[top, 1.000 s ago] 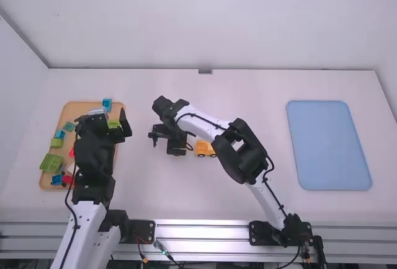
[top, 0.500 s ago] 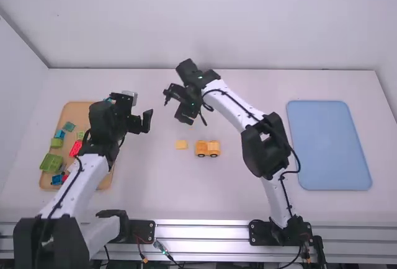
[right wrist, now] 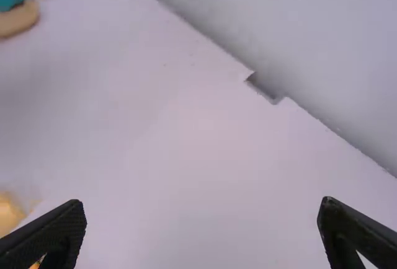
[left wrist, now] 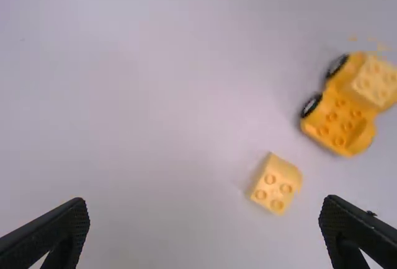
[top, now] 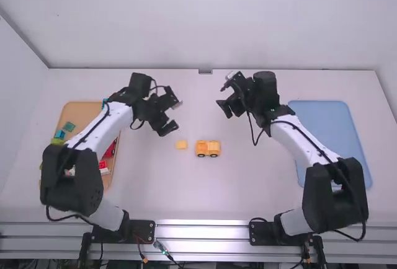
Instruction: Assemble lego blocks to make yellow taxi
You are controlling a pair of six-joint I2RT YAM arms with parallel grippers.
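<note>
Your left gripper [top: 172, 115] and right gripper [top: 223, 97] spread wide, empty, your arms [top: 299, 139] partly hiding tan tray [top: 79, 109] and blue mat [top: 329, 136], yellow block [top: 181, 144] near yellow car [top: 207, 148]

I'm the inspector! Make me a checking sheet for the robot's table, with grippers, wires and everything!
Surface: white table, pale wall behind.
Job's things: yellow car on its wheels; loose yellow block near it, not touching.
Clutter: coloured bricks in the tray, partly under the left arm.
Grippers: left and right open, holding nothing.
Cables: black ones loop along both arms.
Surroundings: people, nothing seen.
</note>
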